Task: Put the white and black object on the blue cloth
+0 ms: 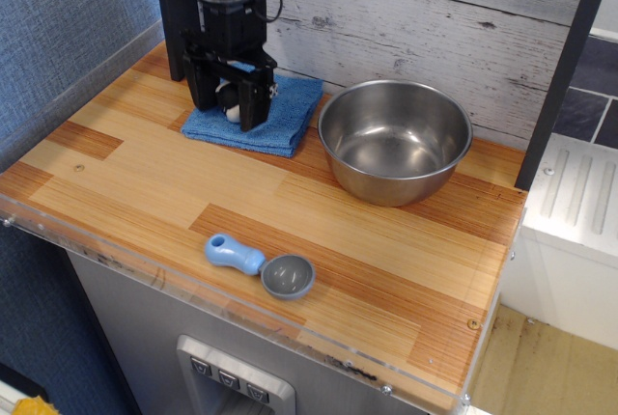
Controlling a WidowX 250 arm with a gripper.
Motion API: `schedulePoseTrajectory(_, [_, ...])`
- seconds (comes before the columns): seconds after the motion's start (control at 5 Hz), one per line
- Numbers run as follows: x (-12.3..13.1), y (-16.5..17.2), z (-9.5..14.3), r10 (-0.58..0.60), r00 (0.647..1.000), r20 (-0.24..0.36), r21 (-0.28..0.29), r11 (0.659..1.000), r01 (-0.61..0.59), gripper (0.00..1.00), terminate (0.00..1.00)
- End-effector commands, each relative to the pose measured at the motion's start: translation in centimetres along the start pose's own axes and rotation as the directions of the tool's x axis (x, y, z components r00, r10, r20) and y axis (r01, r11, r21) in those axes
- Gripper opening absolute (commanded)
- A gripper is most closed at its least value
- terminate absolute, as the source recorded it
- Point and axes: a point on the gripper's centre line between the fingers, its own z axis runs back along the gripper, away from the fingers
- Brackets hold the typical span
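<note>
The white and black object (230, 99) is a small plush roll that rests on the blue cloth (287, 116) at the back left of the counter. Only part of it shows between the fingers. My black gripper (229, 106) hangs straight down over the cloth. Its jaws stand apart on either side of the roll and do not press on it. The left finger (203, 95) and the right finger (255, 111) reach down to the cloth.
A steel bowl (395, 140) stands right of the cloth. A grey scoop with a light-blue handle (261, 265) lies near the front edge. A dark post (174, 10) rises behind the gripper, and a plank wall closes the back.
</note>
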Motion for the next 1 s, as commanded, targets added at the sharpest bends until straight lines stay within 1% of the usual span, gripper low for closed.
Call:
schedulePoseTrajectory(0.0, [0.7,0.7,7.8,0.026,0.983,0.179,0.054,0.998,-0.036,1.0,0.0])
schedulePoseTrajectory(0.2, [0.3,0.5,10.8,0.043,0.965,0.26,0.018,0.999,-0.05,1.0,0.0])
schedulePoseTrajectory(0.4, [-0.7,-1.0,13.9,0.043,0.946,0.321,-0.008,0.999,-0.043,1.0,0.0])
schedulePoseTrajectory(0.8, [-0.7,-1.0,13.9,0.043,0.946,0.321,-0.008,0.999,-0.043,1.0,0.0])
